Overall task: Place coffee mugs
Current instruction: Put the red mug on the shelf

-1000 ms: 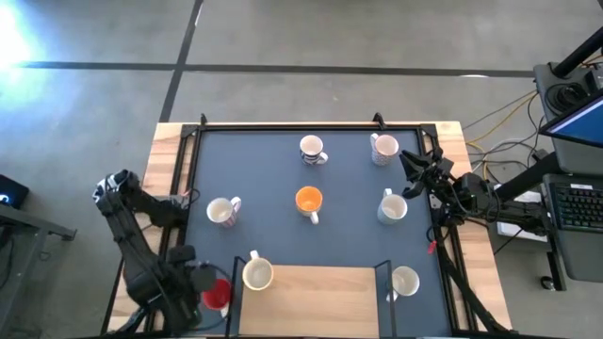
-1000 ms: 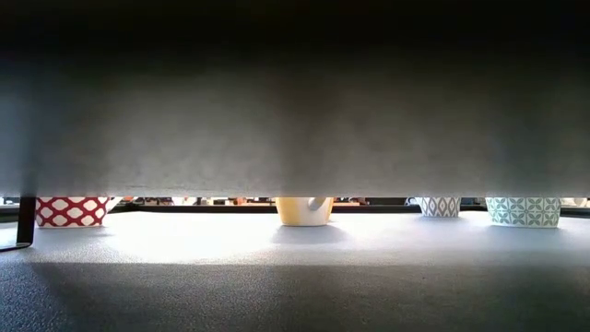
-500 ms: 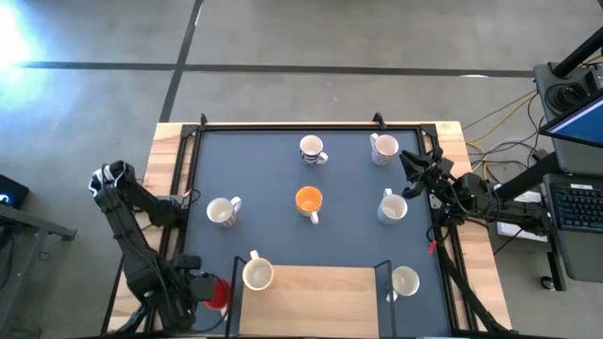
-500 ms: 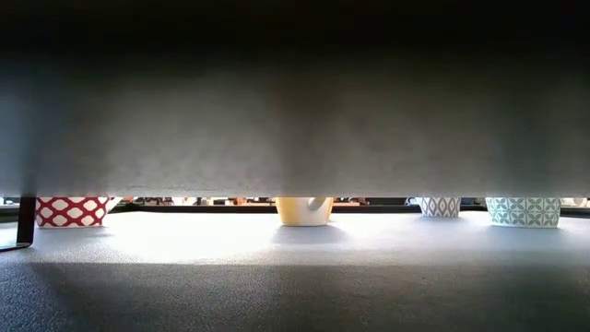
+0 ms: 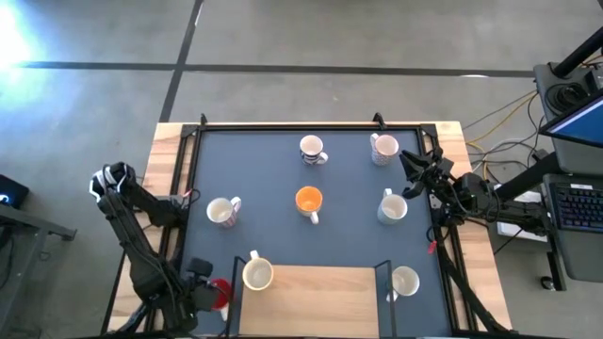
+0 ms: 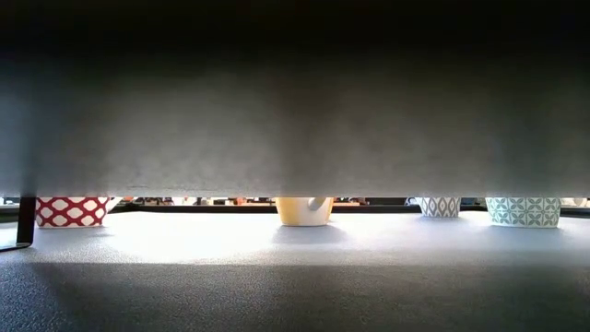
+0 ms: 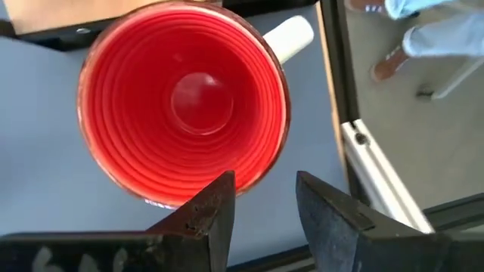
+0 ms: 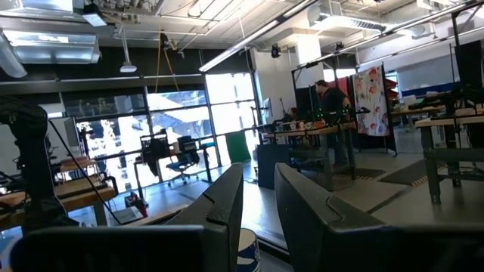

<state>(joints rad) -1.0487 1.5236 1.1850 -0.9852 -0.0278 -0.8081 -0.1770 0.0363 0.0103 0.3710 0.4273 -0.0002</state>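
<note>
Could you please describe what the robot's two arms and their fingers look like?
Both arms are dark, jointed links. The left arm carries black cables and a pale, whitish fitting at its upper joint. Its fingers are flat, dark, scuffed wedges that taper to blunt tips. The right arm has small red marks near its base, and its fingers are smooth dark blades.

no readable text anywhere

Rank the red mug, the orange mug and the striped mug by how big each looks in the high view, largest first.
1. Orange mug and striped mug: they look about alike, so no ranking between them.
2. Red mug: it shows smallest, but the left end effector partly covers it, so this is unsure.
</note>
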